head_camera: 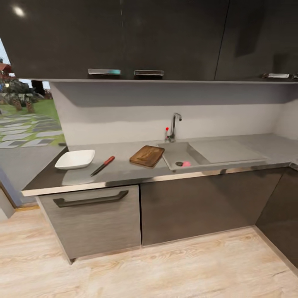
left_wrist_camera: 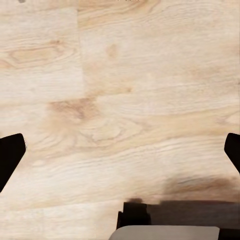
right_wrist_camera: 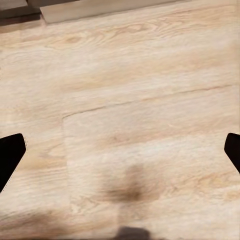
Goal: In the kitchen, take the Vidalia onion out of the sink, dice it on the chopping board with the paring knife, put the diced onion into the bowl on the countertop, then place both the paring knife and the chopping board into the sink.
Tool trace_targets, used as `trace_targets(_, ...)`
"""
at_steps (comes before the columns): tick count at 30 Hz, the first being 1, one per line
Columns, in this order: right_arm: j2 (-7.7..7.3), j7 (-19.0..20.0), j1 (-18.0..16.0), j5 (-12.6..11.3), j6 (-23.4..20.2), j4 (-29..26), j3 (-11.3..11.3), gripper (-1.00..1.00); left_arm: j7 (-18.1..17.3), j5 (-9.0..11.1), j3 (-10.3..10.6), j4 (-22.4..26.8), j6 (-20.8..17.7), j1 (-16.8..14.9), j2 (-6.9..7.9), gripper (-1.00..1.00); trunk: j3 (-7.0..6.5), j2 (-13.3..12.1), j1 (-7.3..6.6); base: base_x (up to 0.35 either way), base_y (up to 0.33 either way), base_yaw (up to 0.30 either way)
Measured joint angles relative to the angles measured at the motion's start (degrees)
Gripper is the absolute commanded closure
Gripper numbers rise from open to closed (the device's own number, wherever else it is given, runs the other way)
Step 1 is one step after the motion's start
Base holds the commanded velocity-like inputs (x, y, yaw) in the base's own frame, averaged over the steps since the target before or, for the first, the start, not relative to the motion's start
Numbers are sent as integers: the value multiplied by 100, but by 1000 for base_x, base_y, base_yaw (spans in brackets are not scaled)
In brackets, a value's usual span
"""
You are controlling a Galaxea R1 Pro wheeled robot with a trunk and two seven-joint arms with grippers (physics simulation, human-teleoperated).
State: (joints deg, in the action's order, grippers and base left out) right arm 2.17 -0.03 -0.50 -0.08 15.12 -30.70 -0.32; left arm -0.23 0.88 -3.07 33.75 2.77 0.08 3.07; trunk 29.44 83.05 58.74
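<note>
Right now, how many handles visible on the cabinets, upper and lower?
5. Two silver handles on the upper cabinets above the counter, two on the upper cabinets at far right, and a dark bar handle on the lower-left drawer. Others may be hidden.

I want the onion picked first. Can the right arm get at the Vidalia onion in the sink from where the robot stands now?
Probably not yet. The Vidalia onion lies uncovered in the sink, but the right gripper, fingers wide apart, points down at wooden floor, with floor between robot and cabinets. The base likely must move closer.
</note>
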Motion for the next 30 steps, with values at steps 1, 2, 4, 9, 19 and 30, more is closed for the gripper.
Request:
trace_targets(1,-3,1,0,0,0,0,0,-100,0,0,1,3,0,0,0,-100,0,0,0,-83,313,-251)
trace_targets(2,-4,2,0,-1,0,0,0,-100,0,0,1,1,0,0,0,-100,0,0,0,-87,313,-250)
trace_targets(4,-7,2,0,-5,0,0,0,-100,0,0,2,-1,0,0,0,-100,0,0,0,-88,313,-249)
trace_targets(9,-4,1,0,-7,0,0,0,-100,-2,0,2,5,3,0,0,-100,0,0,0,-58,314,-248)
trace_targets(19,0,2,0,-8,0,0,0,-100,-8,0,3,-1,2,0,0,-100,0,0,-1,-5,313,-247)
trace_targets(30,1,3,0,-16,-17,0,0,-100,-15,1,3,-2,7,0,0,-100,0,0,-1,0,313,-247)
